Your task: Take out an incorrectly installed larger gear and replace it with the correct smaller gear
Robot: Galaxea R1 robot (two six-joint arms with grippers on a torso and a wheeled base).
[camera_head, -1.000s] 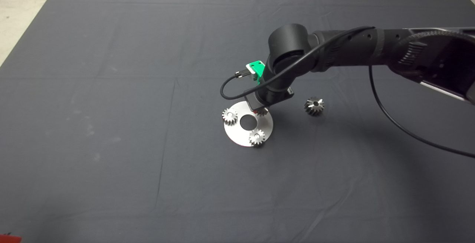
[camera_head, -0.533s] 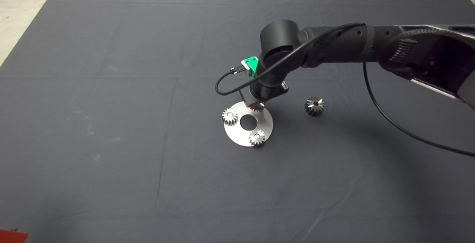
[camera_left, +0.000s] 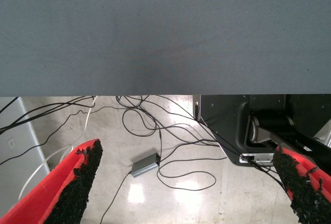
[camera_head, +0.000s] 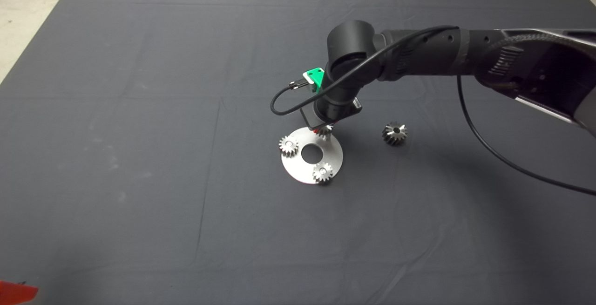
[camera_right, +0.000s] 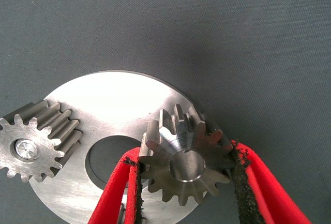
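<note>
Right wrist view: smaller gear (camera_right: 185, 164) pinched between right tool (camera_right: 187, 182) fingers.

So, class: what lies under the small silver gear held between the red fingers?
Under the small silver gear lies the round silver metal plate. The gear covers any pin there.

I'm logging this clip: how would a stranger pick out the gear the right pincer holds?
Find the round metal plate mid-mat. Three small gears sit around its hole; the smaller gear is the one at the far rim, between the right pincer's red fingers. Unlike its neighbours, no pin shows in its bore.
</note>
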